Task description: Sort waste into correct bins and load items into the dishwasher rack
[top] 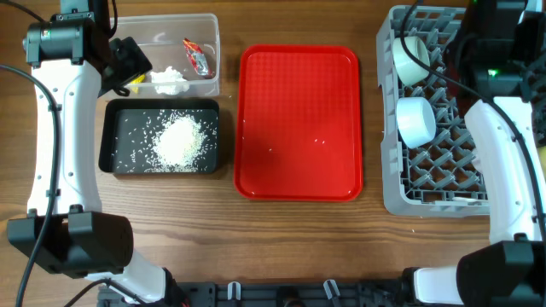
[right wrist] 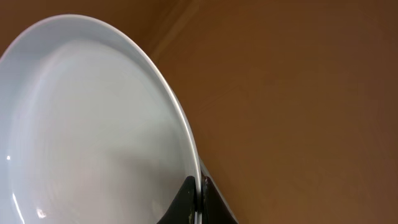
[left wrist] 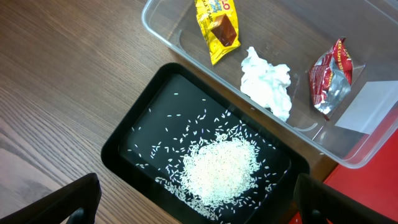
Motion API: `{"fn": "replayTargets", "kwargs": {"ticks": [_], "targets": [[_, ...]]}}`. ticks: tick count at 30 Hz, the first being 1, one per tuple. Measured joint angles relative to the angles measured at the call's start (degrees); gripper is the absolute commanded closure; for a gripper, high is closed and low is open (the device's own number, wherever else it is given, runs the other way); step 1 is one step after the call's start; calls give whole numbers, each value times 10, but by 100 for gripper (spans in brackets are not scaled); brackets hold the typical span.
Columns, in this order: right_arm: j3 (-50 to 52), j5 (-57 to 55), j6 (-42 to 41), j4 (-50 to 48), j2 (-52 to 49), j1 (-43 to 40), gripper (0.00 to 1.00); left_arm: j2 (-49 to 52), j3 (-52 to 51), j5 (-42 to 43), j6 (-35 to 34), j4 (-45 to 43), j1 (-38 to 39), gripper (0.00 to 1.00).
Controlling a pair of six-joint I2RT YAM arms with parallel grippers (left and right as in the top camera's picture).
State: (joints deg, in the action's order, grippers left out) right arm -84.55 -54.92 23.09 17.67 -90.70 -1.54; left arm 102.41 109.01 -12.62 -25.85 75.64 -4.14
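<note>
Right wrist: light-blue plate (right wrist: 93,124) is pinched at its rim by the right gripper (right wrist: 198,190), fingers (right wrist: 183,200) clamped on it. Overhead puts that arm above the dishwasher rack (top: 452,166). Judgement: lower the plate on edge into a free peg row, clear of the racked bowls (top: 415,119), then release. Left gripper (left wrist: 199,205) hangs spread wide and empty over the black tray (left wrist: 118,146).

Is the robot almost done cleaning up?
Nearly. The yellow wrapper, red wrapper and tissue lie in the clear tub, rice in the black tray, bowls in the rack. The right tool grips the plate, seemingly not racked yet.
</note>
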Motion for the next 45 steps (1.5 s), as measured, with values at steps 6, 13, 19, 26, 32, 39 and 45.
{"fn": "replayTargets", "kwargs": {"ticks": [6,13,19,26,32,39,45], "targets": [[1,0,28,-10,-70,-16,96,0,0,0,0,0,0,0],[4,1,51,-38,-125,-16,83,0,0,0,0,0,0,0],[5,15,55,-52,-142,-16,15,0,0,0,0,0,0,0],[5,9,2,-62,-142,-2,0,0,0,0,0,0,0,0],[9,11,-67,-8,-39,91,0,0,0,0,0,0,0,0],[5,309,-224,231,65,219,0,0,0,0,0,0,0,0],[6,572,-281,267,65,283,0,0,0,0,0,0,0,0]]}}
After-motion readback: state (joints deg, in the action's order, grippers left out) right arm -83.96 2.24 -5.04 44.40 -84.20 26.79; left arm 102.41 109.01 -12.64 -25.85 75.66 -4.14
